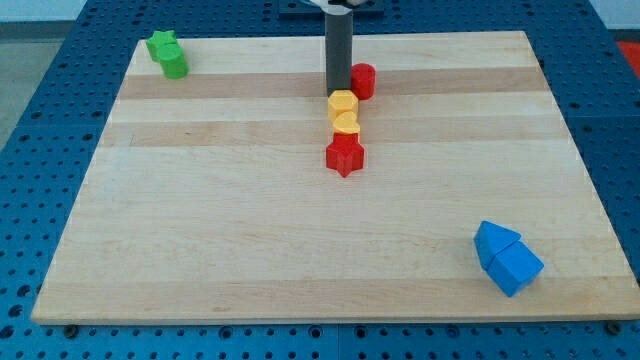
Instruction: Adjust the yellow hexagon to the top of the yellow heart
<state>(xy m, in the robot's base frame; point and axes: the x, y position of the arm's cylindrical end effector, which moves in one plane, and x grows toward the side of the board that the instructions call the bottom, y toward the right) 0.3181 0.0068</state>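
Note:
The yellow hexagon [343,102] sits just above the yellow heart [346,123], touching it, near the board's top centre. A red star [345,154] lies directly below the heart, touching it. A red cylinder [362,80] stands just right of the rod. My tip [339,92] is at the hexagon's top edge, touching or nearly touching it.
Two green blocks [168,54] sit together at the top left corner of the wooden board [200,220]. Two blue blocks [507,257] lie together at the bottom right. The board's edges border a blue perforated table.

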